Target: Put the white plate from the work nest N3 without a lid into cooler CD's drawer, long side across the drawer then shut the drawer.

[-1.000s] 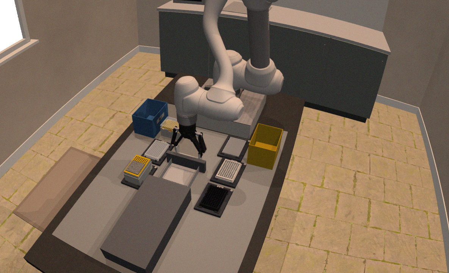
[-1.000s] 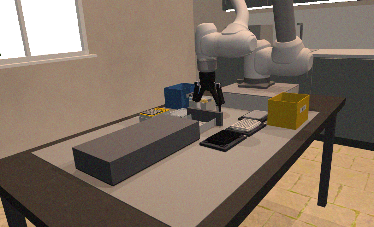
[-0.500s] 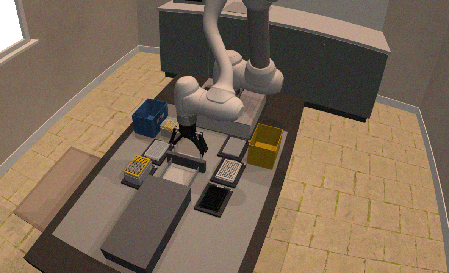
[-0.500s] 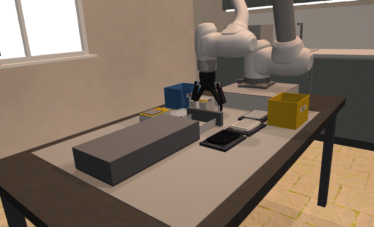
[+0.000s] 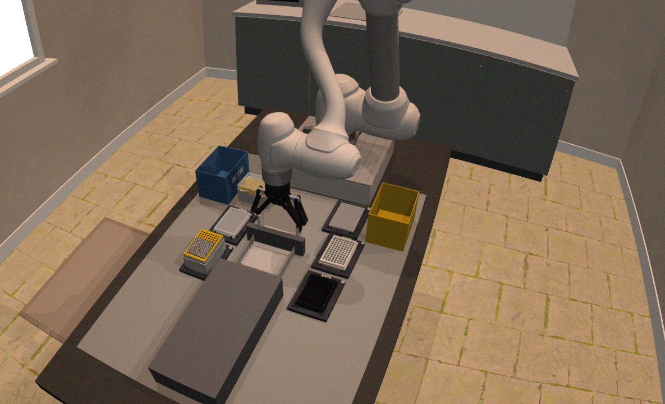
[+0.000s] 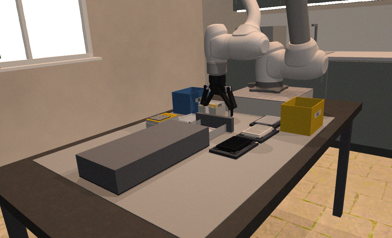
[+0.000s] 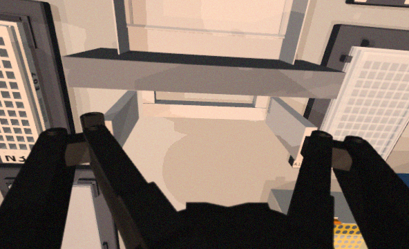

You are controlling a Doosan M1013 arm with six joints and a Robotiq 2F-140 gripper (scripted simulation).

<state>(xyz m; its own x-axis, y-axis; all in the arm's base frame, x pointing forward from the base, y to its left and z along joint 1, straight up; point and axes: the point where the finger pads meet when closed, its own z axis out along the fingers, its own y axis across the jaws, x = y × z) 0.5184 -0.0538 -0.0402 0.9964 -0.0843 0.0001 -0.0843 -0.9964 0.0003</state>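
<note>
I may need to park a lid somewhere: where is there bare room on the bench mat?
Bare mat lies in front of the black plate beside the long grey cooler housing, toward the bench's near end. It is crowded around the open drawer, the white well plate, the yellow bin and the open gripper.

Gripper (image 6: 218, 107) spread wide above drawer front (image 6: 215, 121), drawer pulled out of cooler (image 6: 145, 152).

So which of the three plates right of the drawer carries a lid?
The rearmost plate, beside the yellow bin: smooth flat grey top, no wells showing.
</note>
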